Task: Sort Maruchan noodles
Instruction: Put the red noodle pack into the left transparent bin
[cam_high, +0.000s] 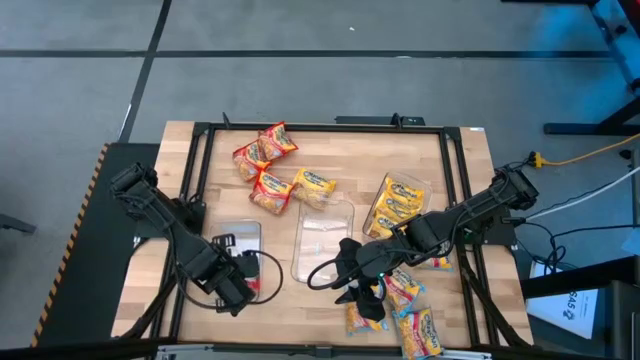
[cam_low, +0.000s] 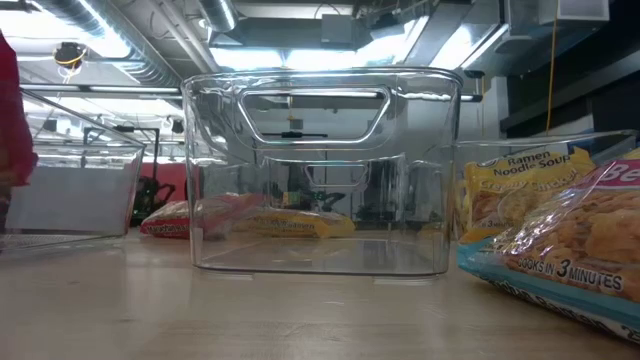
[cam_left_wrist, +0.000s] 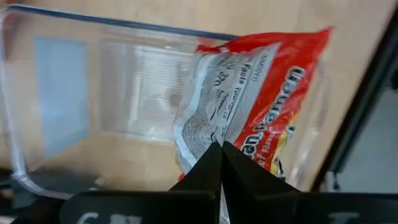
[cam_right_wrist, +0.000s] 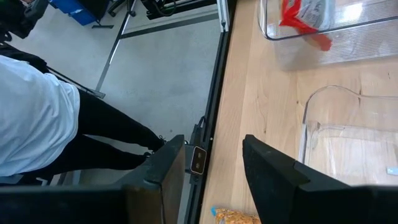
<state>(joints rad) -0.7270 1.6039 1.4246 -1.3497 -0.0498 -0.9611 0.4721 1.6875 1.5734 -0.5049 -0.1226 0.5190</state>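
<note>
Middle tray open above

Red, yellow and blue Maruchan noodles lie in scattered clusters; one red packet leans in a tray.

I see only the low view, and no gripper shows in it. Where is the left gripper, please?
Observer: The left gripper is shut on a red crinkly plastic noodle packet, at the left clear plastic tray.
Operator: And the right gripper?
Observer: The right gripper is open and holds nothing. It hangs near the table's front edge, beside the middle clear plastic tray.
Operator: Is anybody near the table?
Observer: Yes. The right wrist view shows a person in a white shirt and dark trousers standing on the floor beside the table.
</note>
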